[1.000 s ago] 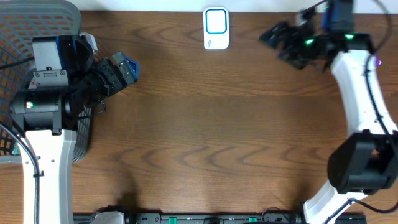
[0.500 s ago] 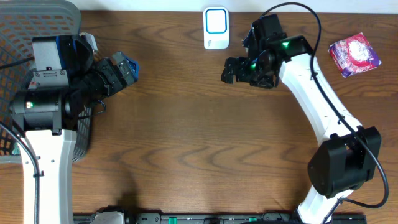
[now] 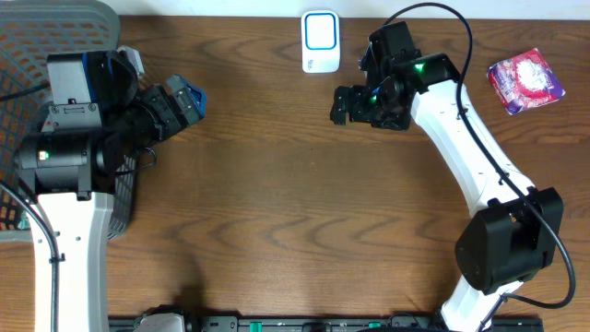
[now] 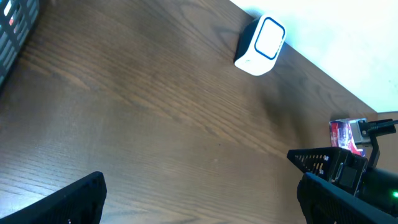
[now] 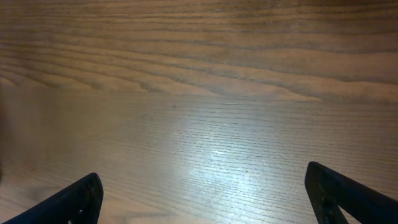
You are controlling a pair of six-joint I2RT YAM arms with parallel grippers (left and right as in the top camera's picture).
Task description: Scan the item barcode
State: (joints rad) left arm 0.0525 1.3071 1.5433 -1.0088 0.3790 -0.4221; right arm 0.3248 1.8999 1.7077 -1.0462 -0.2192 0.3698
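Note:
The item, a pink and purple packet (image 3: 525, 81), lies flat at the table's back right; in the left wrist view only a red part of the packet (image 4: 341, 133) shows behind the right arm. The white scanner with a blue-edged window (image 3: 321, 41) stands at the back middle and is also visible in the left wrist view as the scanner (image 4: 260, 45). My right gripper (image 3: 339, 104) is open and empty, just right of and in front of the scanner, well left of the packet. My left gripper (image 3: 191, 101) hangs open and empty at the left. Both left gripper (image 4: 202, 205) and right gripper (image 5: 208, 199) views show only bare wood between the fingers.
A grey mesh basket (image 3: 55, 32) fills the back left corner beside the left arm. The brown wooden table (image 3: 295, 212) ends at a white strip along the back. The right arm (image 3: 470, 157) stretches from the front right up toward the scanner.
The right gripper has swung from the back right corner leftward to beside the scanner, uncovering the packet lying on the table. The left arm has not moved.

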